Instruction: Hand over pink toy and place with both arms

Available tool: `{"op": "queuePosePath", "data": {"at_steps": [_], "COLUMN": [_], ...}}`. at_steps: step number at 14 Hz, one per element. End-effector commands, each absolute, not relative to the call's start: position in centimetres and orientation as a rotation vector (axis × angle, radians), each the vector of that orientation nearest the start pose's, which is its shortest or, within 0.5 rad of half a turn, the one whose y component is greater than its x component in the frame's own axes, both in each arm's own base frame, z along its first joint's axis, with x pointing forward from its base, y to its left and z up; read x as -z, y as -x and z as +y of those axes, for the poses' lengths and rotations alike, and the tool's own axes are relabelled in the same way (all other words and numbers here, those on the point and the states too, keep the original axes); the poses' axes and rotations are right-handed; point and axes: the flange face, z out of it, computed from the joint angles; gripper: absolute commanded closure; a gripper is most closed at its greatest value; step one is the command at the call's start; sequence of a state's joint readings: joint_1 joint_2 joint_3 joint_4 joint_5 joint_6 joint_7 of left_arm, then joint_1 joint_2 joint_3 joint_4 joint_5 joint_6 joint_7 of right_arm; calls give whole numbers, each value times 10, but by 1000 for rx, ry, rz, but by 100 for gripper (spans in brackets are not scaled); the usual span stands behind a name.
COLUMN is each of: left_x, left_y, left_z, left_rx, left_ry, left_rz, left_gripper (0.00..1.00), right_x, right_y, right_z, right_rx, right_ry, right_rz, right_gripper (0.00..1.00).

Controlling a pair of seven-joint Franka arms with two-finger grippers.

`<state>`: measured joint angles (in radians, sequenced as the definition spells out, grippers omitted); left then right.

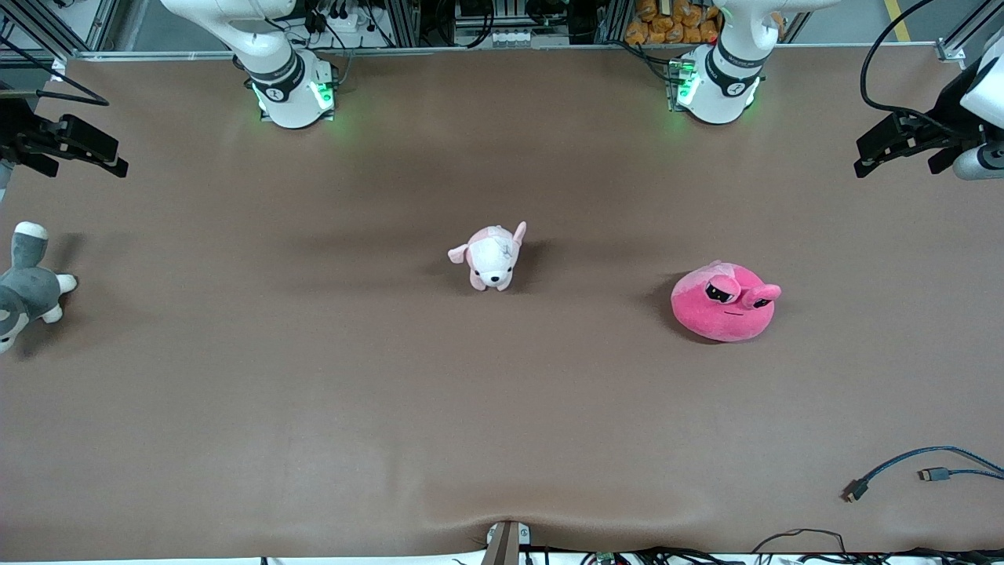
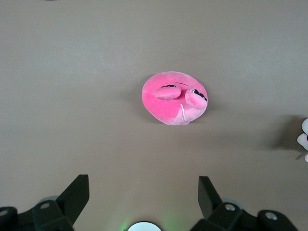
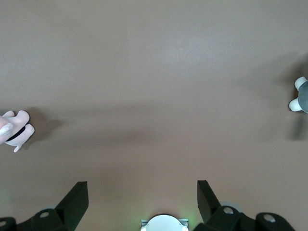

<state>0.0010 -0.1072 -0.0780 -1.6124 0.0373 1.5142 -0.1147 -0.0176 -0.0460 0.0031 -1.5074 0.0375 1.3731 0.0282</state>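
High over the table, the left pincer (image 2: pixel 142 195) and right pincer (image 3: pixel 142 195) both gape wide, empty, clear of the pink toy (image 1: pixel 724 302).

Hot-pink toy (image 1: pixel 723 304), pale pink-and-white puppy (image 1: pixel 490 257), grey-and-white plush (image 1: pixel 25 286), brown table (image 1: pixel 314 408).

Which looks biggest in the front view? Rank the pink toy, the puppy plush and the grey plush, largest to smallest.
1. Pink toy, the broad round blob, clearly largest.
2. Grey plush looks bigger than the puppy plush; the grey one is cut off by the view's edge.
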Motion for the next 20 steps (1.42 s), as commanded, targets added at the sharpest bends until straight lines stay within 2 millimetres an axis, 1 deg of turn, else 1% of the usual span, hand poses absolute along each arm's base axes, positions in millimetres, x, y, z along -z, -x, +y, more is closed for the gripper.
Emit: {"op": "queuePosePath", "data": {"at_steps": [1,6,12,17,20], "left_x": [-660,-660,-660,-656,-654], "left_y": [-515,-514,-513,-513,-512], "left_z": [-33,-31,-42,-44,-49], "left_rx": [4,0,5,-11,-19], "left_ry": [3107,3105,3106,3104,3100], "left_rz": [-85,-94,-63,-63,-134], "left_gripper": [0,0,0,0,0], "right_x": [-669,-671,-667,-665,-665], "right_y": [-514,-513,-514,-513,-513], "right_z": [-1,-7,-5,-9,-9], "right_rx": [-124,-117,-127,-148,-146], "right_ry": [3100,3100,3100,3106,3109], "right_rz": [66,75,71,82,83], "right_gripper": [0,0,0,0,0]}}
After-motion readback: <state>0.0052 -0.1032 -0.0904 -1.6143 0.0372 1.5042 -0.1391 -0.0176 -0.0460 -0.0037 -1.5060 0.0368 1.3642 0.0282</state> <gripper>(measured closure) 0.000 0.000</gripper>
